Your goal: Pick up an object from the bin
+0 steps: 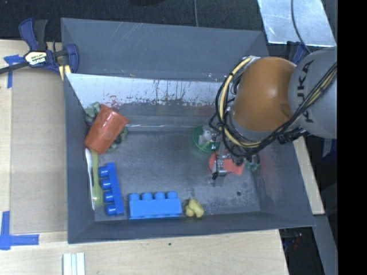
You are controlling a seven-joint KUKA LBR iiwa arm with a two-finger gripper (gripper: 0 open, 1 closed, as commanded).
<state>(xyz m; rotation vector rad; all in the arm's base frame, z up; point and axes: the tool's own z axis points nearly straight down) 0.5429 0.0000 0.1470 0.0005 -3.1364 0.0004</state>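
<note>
The arm is reaching in from the right, its orange-covered wrist hanging over the right half of the grey metal bin (pixel 166 44). The gripper (pixel 219 171) is pointing down at a small flat red piece (pixel 234 166), just beside a green round thing (pixel 201 141). Clenched or released, I cannot tell. The right wall is crowding close, and bare floor is lying open leftward.

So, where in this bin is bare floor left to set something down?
The widest bare patch is the middle of the bin floor, bordered by the orange cup at left, the long blue brick below and the gripper by a red thing at right. The left wall and the lower left corner are crowded.
</note>
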